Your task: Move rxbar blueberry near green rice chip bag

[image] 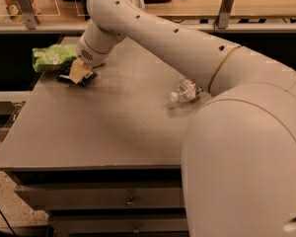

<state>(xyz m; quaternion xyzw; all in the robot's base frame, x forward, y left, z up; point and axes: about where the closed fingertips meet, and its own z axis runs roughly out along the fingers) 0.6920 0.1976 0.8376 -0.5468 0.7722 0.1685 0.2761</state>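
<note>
The green rice chip bag lies at the far left of the grey table. The rxbar blueberry shows as a small dark flat wrapper just in front of the bag, at its right end. My gripper reaches down at the end of the white arm and is opening around the bar, releasing it low at the table's surface, close beside the bag. The gripper covers most of the bar.
A clear plastic water bottle lies on its side right of the table's middle. A raised counter with posts runs behind the table. Drawers sit under the front edge. My own white body fills the right foreground.
</note>
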